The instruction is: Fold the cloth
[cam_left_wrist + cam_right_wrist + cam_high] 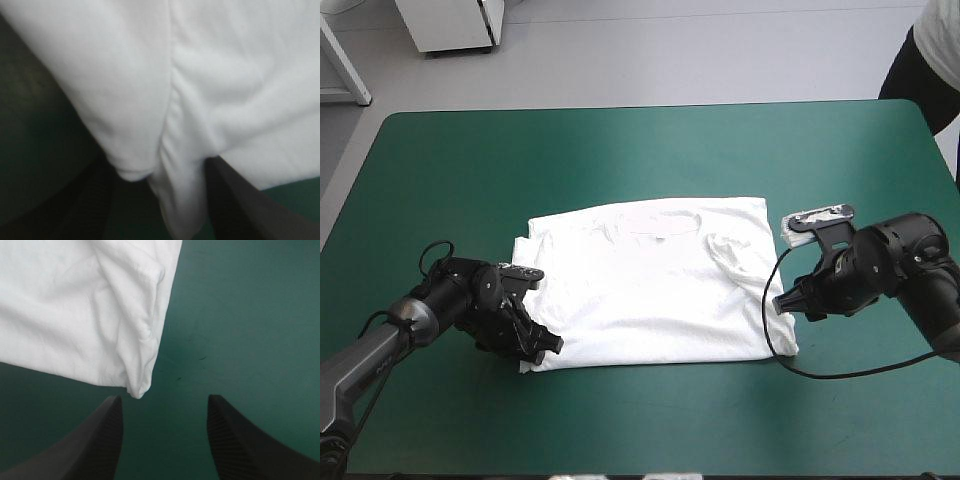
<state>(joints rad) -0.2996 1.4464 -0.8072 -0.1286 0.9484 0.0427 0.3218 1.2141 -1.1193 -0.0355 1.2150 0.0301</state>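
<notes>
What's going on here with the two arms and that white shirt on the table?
Two robot arms are getting ready to fold the T-shirt, which lies spread flat on the teal-green table. The left end effector is at the shirt's near left corner, open, with a fold of fabric between its fingers. The right end effector is at the near right corner, also open, the corner's tip just ahead of it. Neither has clamped down yet.

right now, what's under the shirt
Only the teal-green cover shows, all round the T-shirt, which lies flat on it. The left fingers straddle a fold at its near left corner. Whatever lies beneath its middle is covered.
</notes>
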